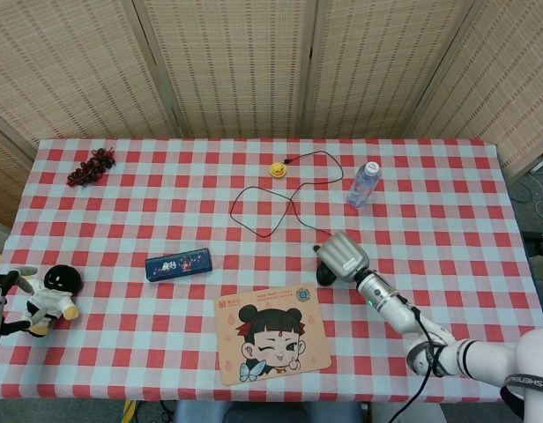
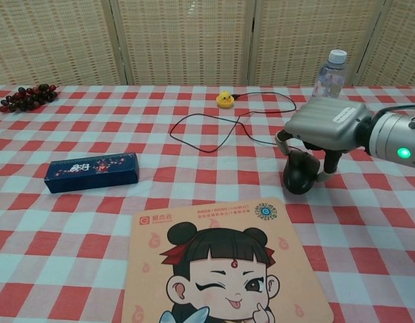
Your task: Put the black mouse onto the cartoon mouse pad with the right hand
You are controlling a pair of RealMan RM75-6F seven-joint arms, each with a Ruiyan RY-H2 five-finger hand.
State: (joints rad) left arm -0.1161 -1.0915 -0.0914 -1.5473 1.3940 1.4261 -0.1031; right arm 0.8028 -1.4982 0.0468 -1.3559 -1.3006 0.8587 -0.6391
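Observation:
The black mouse [image 2: 299,173] hangs tilted just above the tablecloth, gripped from above by my right hand [image 2: 325,128]. In the head view the right hand [image 1: 342,256] covers most of the mouse [image 1: 323,275]. Its thin black cable [image 1: 280,198] loops back across the cloth toward the far side. The cartoon mouse pad [image 2: 224,262], showing a winking girl, lies flat near the front edge, below and to the left of the mouse; in the head view the pad [image 1: 271,339] sits just short of the hand. My left hand [image 1: 5,289] rests at the far left edge, fingers apart, holding nothing.
A blue box [image 1: 178,263] lies left of the pad. A water bottle [image 1: 364,183] stands behind the right hand. A yellow duck [image 1: 277,168] sits at the back centre, dark grapes [image 1: 91,167] at the back left, and a plush doll [image 1: 51,295] beside my left hand.

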